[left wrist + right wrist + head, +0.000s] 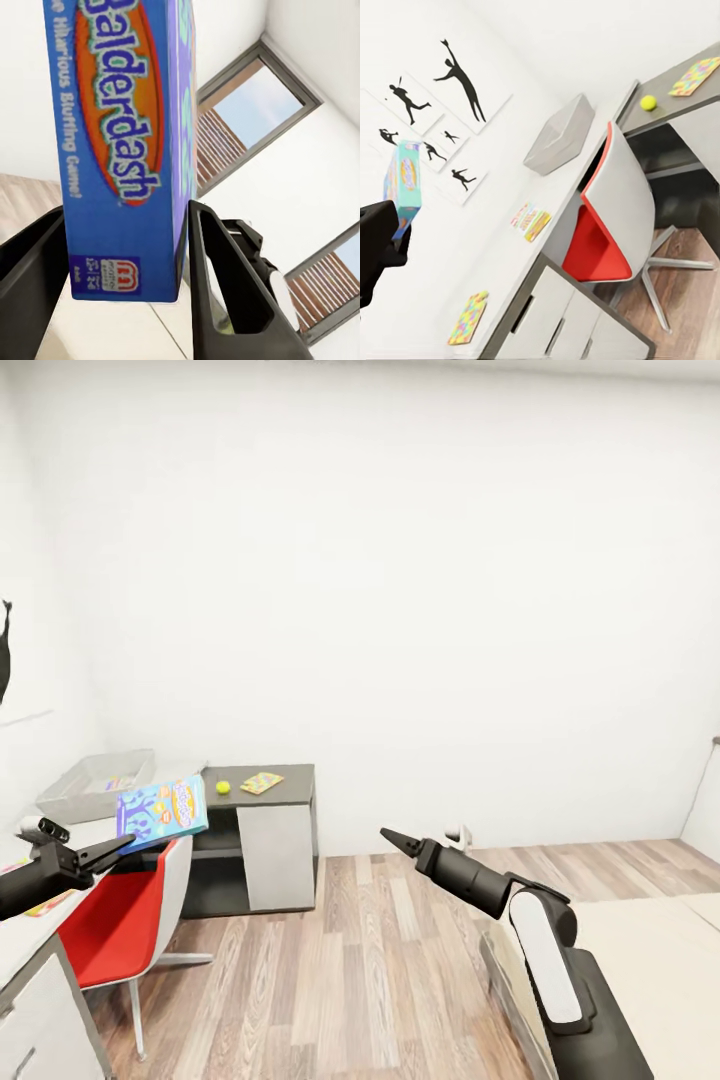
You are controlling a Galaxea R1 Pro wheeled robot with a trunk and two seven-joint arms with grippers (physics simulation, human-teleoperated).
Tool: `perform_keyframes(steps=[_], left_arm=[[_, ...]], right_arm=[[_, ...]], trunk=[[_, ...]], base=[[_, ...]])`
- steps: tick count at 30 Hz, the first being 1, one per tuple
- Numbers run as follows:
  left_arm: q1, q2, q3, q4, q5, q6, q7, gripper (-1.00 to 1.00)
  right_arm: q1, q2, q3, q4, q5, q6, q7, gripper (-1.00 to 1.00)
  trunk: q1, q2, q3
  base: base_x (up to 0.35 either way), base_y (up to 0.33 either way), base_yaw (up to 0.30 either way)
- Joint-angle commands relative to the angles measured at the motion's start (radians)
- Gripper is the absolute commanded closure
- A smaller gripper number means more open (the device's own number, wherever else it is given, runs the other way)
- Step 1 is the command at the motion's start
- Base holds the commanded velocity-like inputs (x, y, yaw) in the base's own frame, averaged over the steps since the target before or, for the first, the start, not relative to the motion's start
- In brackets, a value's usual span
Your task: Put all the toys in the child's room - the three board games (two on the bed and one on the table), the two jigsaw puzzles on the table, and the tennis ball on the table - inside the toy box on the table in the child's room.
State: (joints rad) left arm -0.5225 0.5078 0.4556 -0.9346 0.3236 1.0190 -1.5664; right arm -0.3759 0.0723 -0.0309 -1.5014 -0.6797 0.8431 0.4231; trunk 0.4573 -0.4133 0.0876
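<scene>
The left gripper (122, 844) pinches the blue board game (162, 811) at its lower edge; the right gripper (392, 837), at four o'clock, looks closed and empty.

The toy box (70, 792) interior is mostly hidden.

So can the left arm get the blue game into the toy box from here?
Probably not: the left gripper holds the blue game well short of the toy box, the chair and part of the desk between.

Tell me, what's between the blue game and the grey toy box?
The red and white chair and part of the desk; the head view shows the chair's back right by the blue game in the left pincer.
</scene>
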Motion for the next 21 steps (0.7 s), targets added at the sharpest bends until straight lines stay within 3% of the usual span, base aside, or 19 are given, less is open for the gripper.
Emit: perform_keyframes(steps=[1, 9, 21], left_arm=[[-0.001, 0.001, 0.001, 0.0, 0.0, 0.01, -0.004, 1.0], [0.001, 0.001, 0.007, 0.002, 0.001, 0.007, -0.004, 1.0], [0.001, 0.0, 0.006, 0.004, 0.0, -0.002, -0.004, 1.0]], right_arm=[[0.0, 0.001, -0.003, 0.001, 0.002, 0.006, 0.005, -1.0], [0.0, 0.001, -0.003, 0.004, 0.002, 0.005, 0.005, -1.0], [0.0, 0.0, -0.005, 0.003, 0.003, -0.008, 0.005, -1.0]], trunk=[[0.0, -0.001, 0.0], [0.0, -0.001, 0.0], [0.0, -0.001, 0.0]], base=[[0.0, 0.0, 0.284], [0.034, 0.0, 0.22], [0.317, 0.0, 0.047]])
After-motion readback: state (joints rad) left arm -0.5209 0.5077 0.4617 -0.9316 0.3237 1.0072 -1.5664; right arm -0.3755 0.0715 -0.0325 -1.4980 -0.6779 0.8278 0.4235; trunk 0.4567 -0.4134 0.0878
